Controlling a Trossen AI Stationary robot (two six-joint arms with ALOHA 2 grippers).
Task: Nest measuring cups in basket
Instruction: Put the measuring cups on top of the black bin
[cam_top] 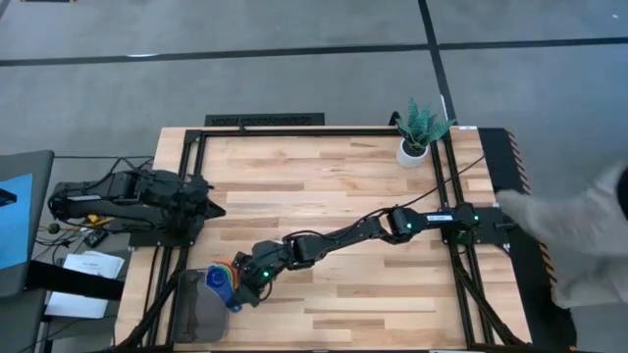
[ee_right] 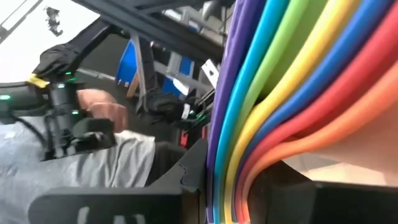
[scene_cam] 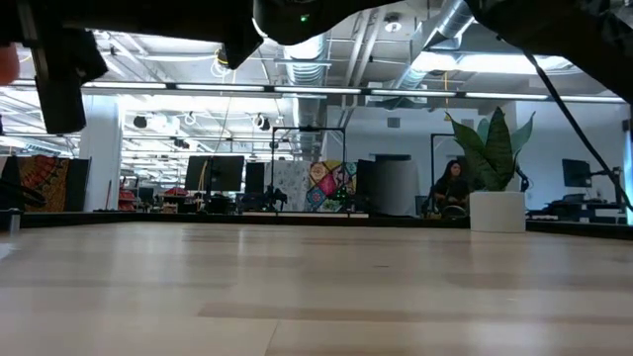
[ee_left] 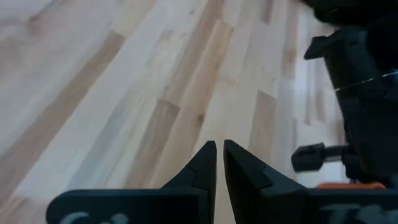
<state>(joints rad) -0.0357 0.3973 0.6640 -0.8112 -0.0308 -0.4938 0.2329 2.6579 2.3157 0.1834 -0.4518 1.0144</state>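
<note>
— Cups first: where do they stand?

— The measuring cups point(ee_right: 292, 106) look already nested into one rainbow stack, and the right hand point(cam_top: 238, 286) is clamped on it, well above the near left corner of the worktop point(cam_top: 334, 196), right beside the basket point(cam_top: 201, 309). The stack hangs at the basket's edge, not clearly inside.

— So what's left?

— I'd judge only lowering the stack in and letting go.

— Which way does it point?

— In the high view its long axis seems to run across the front of the hand; which end is the handles I can't tell.

— And further off?

— The left hand point(ee_left: 219, 163), fingers together, is moving at the worktop's left edge.
</note>
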